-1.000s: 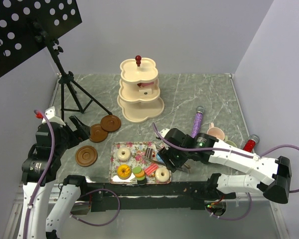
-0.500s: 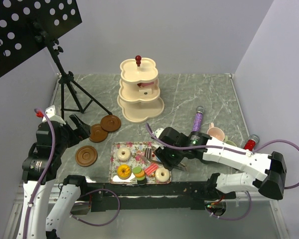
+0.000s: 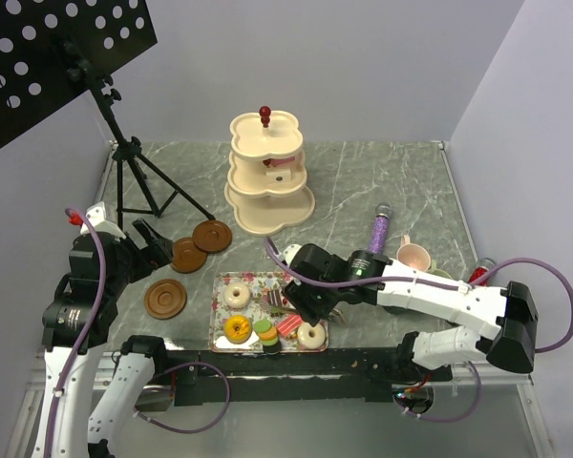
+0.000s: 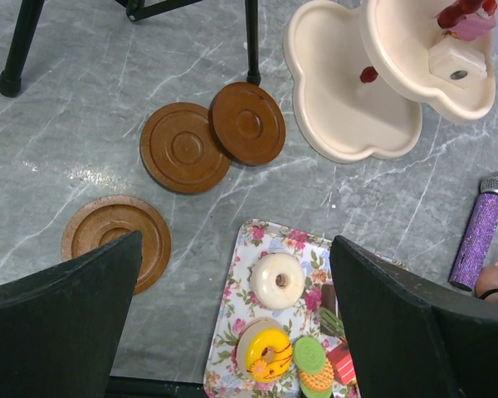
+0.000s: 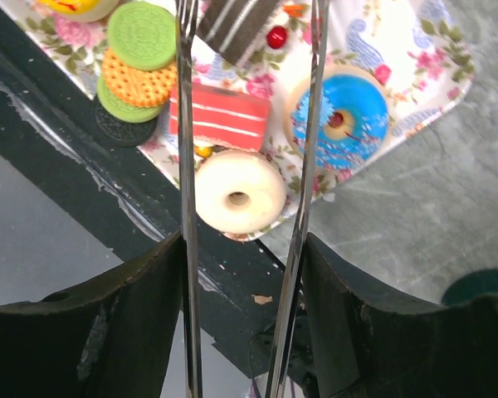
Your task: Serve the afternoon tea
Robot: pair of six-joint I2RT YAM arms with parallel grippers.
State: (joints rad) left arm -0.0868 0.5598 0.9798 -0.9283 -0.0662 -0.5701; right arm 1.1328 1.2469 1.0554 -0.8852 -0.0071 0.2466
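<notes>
Right wrist view showed the right gripper (image 5: pixel 242 240) clamped on metal tongs (image 5: pixel 187 124), whose blades stood apart over the floral tray (image 5: pixel 415 75). A white doughnut (image 5: pixel 239 192) showed between them, just beside a red cake slice (image 5: pixel 218 118). The left gripper (image 4: pixel 235 245) hung wide open near three brown saucers (image 4: pixel 187 148), well apart from the cream stand (image 3: pixel 267 176).

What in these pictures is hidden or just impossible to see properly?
Blue doughnut: top view, covered by the right arm.
Tongs: right wrist view, tips cut off by the top edge.
Cream stand: left wrist view, upper tiers cut off by the top edge.
Pink mug: left wrist view, nearly all beyond the right edge.
</notes>
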